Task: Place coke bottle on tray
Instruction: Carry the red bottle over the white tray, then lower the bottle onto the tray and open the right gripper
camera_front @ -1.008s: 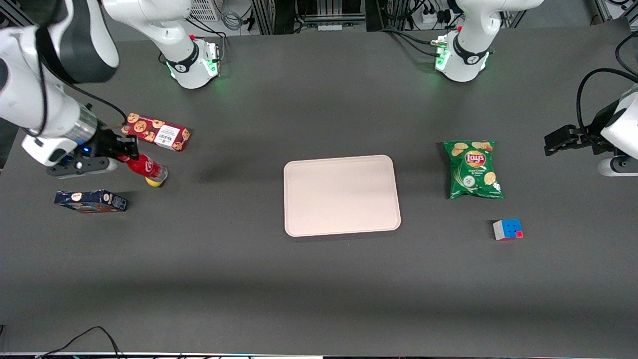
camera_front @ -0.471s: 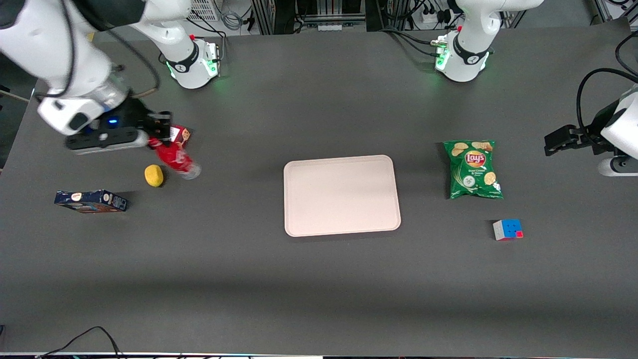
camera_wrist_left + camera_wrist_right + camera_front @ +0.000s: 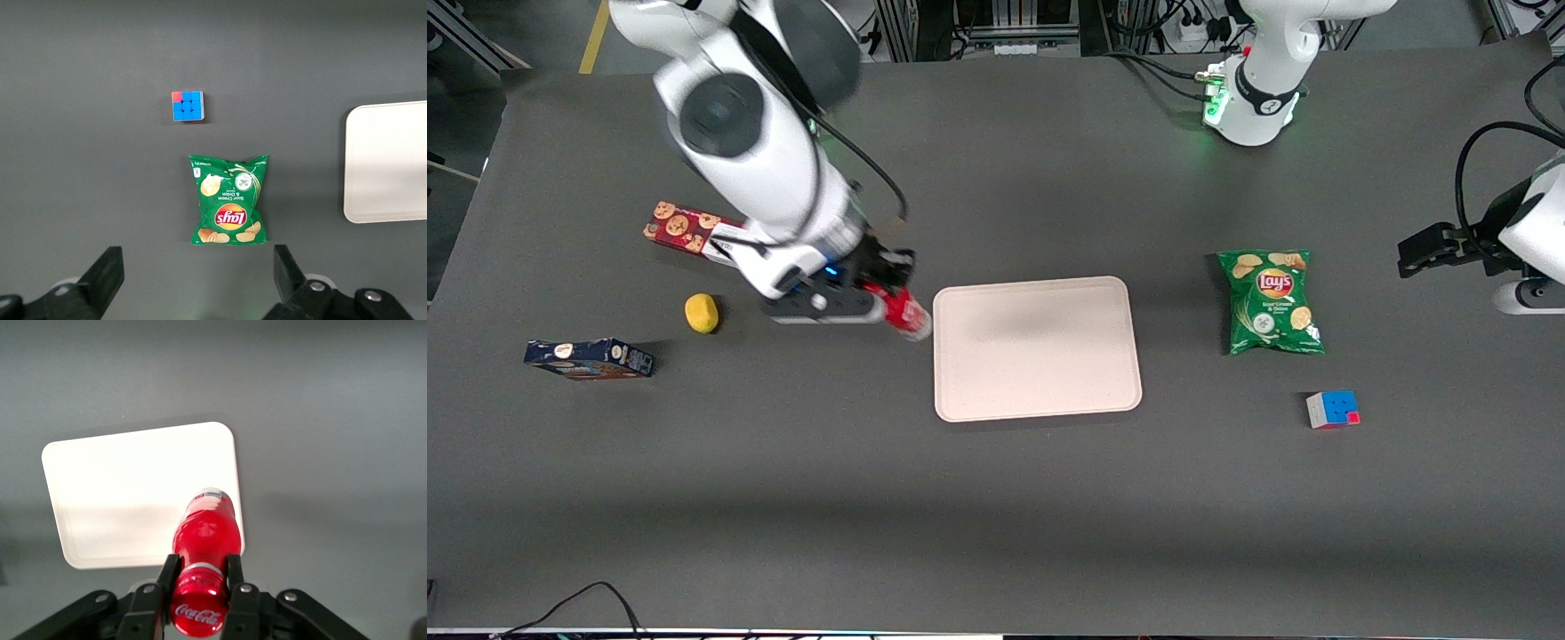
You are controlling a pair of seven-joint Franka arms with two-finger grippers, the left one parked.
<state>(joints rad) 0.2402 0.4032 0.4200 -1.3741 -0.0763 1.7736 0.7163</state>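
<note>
Red plastic is showing between the dark fingers (image 3: 235,577) of the gripper (image 3: 882,289), which are clenching the one coke bottle (image 3: 904,316) just under its cap; white "Coca-Cola" script is reading clearly on the cap in the right wrist view (image 3: 198,613). The bottle is hanging above the table, tilted, at the edge of the single pale pinkish-beige tray (image 3: 1040,373) on the working arm's side, and in the right wrist view its base is overlapping that tray (image 3: 120,487) near one rounded corner.

One green Lay's chip bag (image 3: 1270,302) is lying flat toward the parked arm's end of the table, its red-and-yellow "Lay's" logo legible; the smaller print under the logo is too fine to read. One Rubik's cube (image 3: 1332,410), showing blue, white and a red square, is sitting near the bag and nearer to the front camera. Toward the working arm's end, one red cookie box (image 3: 680,227) printed with chocolate-chip cookies is lying partly under the arm, its white label too small to read. One yellow lemon-like ball (image 3: 702,313) is resting nearer to the front camera than that box, and one dark blue box (image 3: 589,358) is lying nearer still, its printing illegible.
</note>
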